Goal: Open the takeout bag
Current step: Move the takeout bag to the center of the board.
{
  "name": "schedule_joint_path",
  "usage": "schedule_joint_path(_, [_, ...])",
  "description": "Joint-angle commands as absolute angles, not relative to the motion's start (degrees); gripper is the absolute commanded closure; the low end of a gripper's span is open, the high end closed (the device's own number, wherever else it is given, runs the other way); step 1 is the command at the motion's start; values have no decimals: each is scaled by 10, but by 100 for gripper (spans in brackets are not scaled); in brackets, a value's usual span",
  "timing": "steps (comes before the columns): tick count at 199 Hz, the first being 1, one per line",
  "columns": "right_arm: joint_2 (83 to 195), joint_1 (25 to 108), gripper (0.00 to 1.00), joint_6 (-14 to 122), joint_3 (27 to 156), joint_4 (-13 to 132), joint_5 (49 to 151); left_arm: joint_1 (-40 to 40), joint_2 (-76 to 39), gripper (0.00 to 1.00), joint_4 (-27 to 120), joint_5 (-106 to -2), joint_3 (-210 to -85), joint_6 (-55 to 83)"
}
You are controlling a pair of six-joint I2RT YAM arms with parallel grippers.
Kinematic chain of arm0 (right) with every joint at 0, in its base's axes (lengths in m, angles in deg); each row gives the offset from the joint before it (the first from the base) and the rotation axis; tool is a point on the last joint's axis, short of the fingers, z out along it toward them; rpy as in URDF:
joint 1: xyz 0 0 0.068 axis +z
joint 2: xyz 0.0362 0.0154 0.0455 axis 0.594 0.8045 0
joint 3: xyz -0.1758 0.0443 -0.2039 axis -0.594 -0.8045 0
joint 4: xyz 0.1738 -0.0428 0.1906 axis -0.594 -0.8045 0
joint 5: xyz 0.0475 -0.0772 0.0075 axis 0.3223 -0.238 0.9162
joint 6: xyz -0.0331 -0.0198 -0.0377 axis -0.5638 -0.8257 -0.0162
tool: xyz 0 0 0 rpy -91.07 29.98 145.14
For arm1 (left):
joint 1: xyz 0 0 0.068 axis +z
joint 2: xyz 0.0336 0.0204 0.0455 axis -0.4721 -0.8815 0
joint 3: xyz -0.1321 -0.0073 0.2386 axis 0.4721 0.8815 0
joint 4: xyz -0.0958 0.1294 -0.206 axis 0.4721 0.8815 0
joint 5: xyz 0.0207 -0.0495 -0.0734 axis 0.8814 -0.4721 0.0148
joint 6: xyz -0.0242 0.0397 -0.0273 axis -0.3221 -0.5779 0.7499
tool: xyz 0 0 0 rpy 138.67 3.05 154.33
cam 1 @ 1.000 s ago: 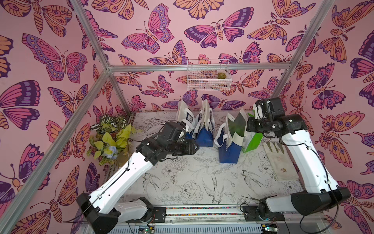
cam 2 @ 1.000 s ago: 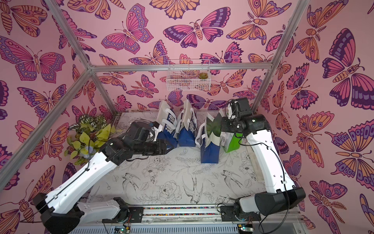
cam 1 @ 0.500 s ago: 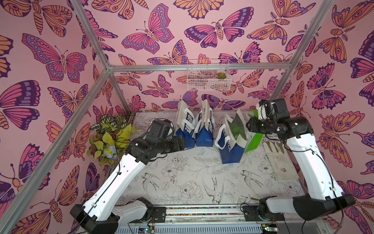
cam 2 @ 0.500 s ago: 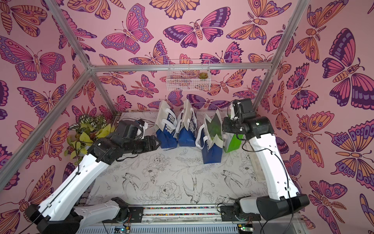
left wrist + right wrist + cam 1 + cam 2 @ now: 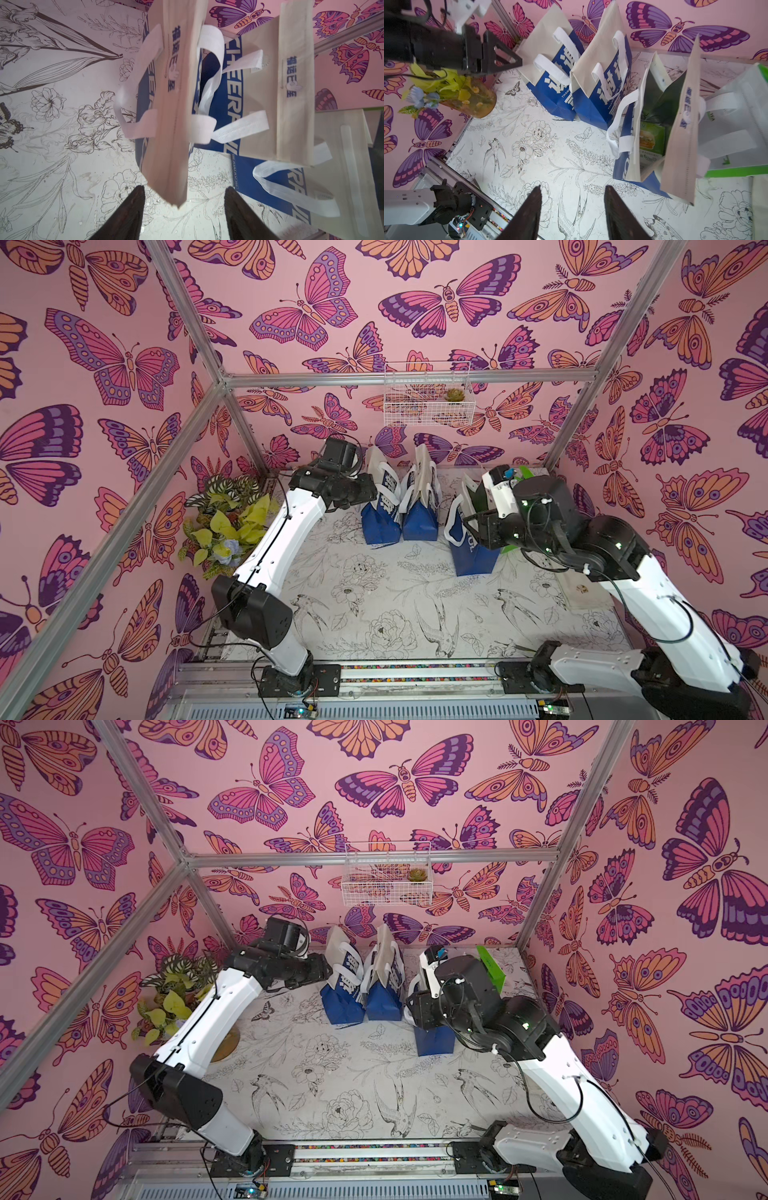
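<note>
Item: blue-and-white takeout bag (image 5: 625, 166), mouth agape over a green burger-print box (image 5: 651, 139), standing just ahead of the right gripper (image 5: 572, 188), newly unclenched and empty; left gripper (image 5: 184, 188) parted, empty, drawn back; opening apparently achieved.

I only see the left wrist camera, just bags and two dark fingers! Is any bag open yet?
Observer: Yes. The right wrist view shows the blue bag that stands apart on the robot's right gaping open, with its flap up.
Operator: Ooh, what's inside it?
Observer: A green box with a burger picture on it sits at the bottom.
Operator: Is the other gripper holding anything?
Observer: No. The right gripper is open and empty, with only the table showing between its fingers.
</note>
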State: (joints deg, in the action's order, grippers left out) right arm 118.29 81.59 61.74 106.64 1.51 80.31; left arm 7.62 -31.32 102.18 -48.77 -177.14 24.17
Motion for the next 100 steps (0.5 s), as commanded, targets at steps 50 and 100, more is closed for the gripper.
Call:
schedule_joint_path(50, [1194,828,50,658,1024,60,770,79,-367,78,1023,-442,-1825,207])
schedule_joint_path(100, [1216,827,51,662,1039,65,762,79,-342,100,1050,-360,-1814,209])
